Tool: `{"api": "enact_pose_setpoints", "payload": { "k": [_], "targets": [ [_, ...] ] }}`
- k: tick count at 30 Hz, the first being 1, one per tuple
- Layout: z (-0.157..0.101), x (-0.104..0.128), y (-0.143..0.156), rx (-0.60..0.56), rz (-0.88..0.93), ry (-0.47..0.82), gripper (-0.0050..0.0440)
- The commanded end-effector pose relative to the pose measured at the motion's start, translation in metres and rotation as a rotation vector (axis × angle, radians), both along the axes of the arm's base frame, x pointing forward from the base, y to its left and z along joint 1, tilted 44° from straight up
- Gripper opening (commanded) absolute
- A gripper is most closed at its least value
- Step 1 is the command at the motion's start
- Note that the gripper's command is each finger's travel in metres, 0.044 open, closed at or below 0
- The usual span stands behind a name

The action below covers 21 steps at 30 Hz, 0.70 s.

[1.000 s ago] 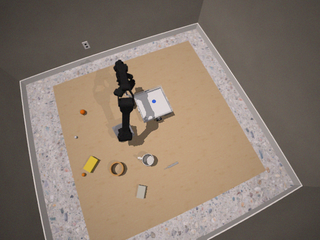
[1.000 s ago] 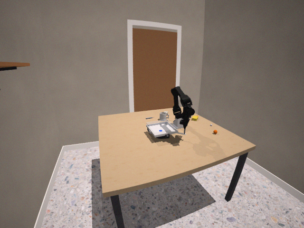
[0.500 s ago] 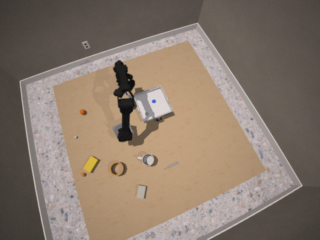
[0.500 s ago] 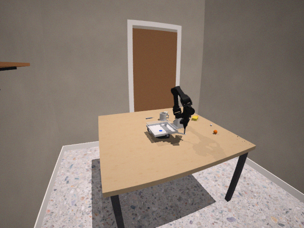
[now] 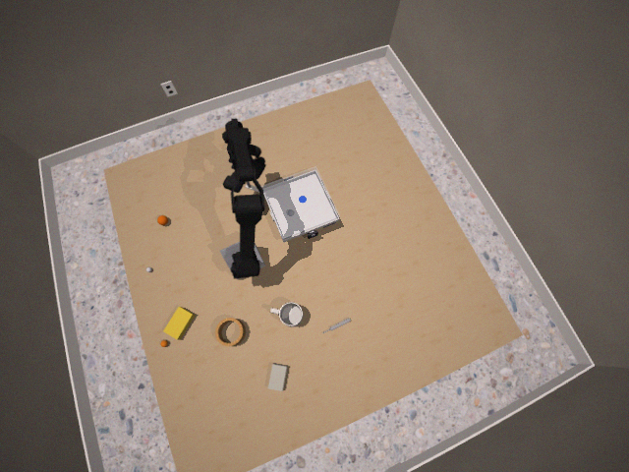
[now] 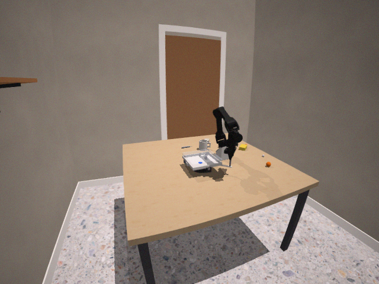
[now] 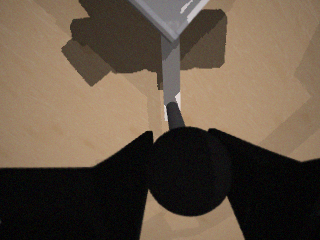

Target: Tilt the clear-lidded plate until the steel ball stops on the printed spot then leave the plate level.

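The clear-lidded plate (image 5: 303, 203) is a white square tray with grey rims, resting on a small dark support (image 5: 312, 233) near the table's middle. The blue printed spot (image 5: 303, 199) lies near its centre. The steel ball (image 5: 290, 211) sits in the arm's shadow, a little apart from the spot on the arm's side. A grey handle bar (image 7: 170, 75) runs from the plate's corner to a black knob (image 7: 190, 170). My gripper (image 7: 180, 136) is shut on that knob, just above the table. The plate also shows in the exterior view (image 6: 200, 160), with the gripper (image 6: 230, 163) at its right corner.
An orange ball (image 5: 161, 219) and a tiny white ball (image 5: 148, 269) lie left of the arm's base. A yellow block (image 5: 178, 322), a small orange ball (image 5: 163, 343), an orange ring (image 5: 231, 331), a mug (image 5: 291, 314), a thin grey stick (image 5: 337, 324) and a grey block (image 5: 277, 377) lie toward the near edge.
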State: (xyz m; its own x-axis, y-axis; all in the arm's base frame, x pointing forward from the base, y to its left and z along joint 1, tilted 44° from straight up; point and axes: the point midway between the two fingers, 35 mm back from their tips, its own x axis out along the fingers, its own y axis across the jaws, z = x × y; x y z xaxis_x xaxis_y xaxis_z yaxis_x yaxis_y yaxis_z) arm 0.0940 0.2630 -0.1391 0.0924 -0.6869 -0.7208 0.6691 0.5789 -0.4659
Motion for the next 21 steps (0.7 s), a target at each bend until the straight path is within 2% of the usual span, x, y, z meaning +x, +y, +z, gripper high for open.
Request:
{"api": "enact_pose_setpoints", "payload": {
  "k": [1,21],
  "targets": [
    [-0.0014,0.0006,-0.0007,-0.002,0.003,0.001,0.015],
    [-0.0056,0.0008,-0.0017,-0.016,0.005,-0.003,0.015]
  ]
}}
